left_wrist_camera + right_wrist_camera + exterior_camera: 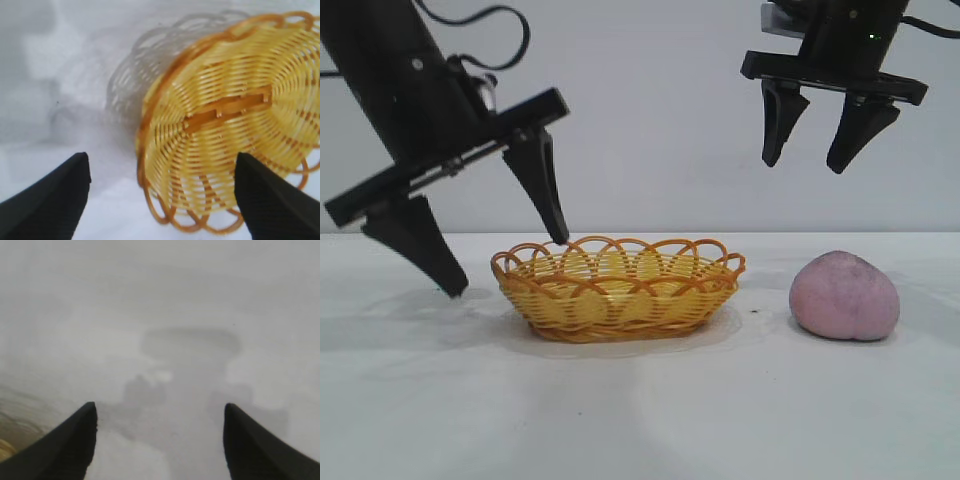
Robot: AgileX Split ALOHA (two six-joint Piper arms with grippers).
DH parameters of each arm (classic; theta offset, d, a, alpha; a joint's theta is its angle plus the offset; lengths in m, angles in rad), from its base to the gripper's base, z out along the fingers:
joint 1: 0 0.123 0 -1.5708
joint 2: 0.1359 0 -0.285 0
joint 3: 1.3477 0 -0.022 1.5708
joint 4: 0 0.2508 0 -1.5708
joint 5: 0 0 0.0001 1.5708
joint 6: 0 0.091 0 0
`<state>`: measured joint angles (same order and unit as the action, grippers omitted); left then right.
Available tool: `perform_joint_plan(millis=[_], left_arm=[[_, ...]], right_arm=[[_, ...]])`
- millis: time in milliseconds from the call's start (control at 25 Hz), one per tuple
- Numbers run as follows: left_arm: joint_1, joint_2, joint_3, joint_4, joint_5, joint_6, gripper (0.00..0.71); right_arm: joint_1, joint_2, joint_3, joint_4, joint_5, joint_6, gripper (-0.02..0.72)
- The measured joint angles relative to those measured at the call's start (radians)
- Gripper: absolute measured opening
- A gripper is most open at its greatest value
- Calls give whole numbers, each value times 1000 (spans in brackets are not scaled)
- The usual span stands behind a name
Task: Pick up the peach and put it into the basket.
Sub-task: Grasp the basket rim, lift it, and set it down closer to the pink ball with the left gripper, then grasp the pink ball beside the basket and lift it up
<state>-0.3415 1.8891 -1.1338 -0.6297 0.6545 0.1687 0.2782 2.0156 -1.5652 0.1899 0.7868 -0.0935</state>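
The pink-mauve peach (845, 296) lies on the white table to the right of the basket. The yellow woven basket (617, 288) stands mid-table with nothing inside; the left wrist view looks down into the basket (235, 130). My left gripper (508, 265) hangs tilted over the basket's left end, open, with one fingertip at the rim's back and the other outside to the left. My right gripper (803, 166) hovers high above the table, open and holding nothing. In the right wrist view the right gripper (159, 412) has only bare table beneath it.
A white table (640, 410) runs to a plain pale wall behind. The basket's shadow (145, 65) falls on the table beside it.
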Motion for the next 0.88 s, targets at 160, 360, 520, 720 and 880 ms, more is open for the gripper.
perform_joint_plan(millis=[160,360,520,720,880], left_arm=[[0,-79,-4,169,0,0,513],[4,-119,-4,410,2,-51,513],[74,-120,-4,498,18,-103,513],[200,-120,-4,536,53,-111,513],[263,-123,-4,595,131,-113,513]], right_arm=[[0,0,0,0,8,0,492],[0,0,0,0,19,0,492],[0,0,0,-15,33,0,492],[0,0,0,-34,69,0,492],[0,0,0,-43,100,0,492]])
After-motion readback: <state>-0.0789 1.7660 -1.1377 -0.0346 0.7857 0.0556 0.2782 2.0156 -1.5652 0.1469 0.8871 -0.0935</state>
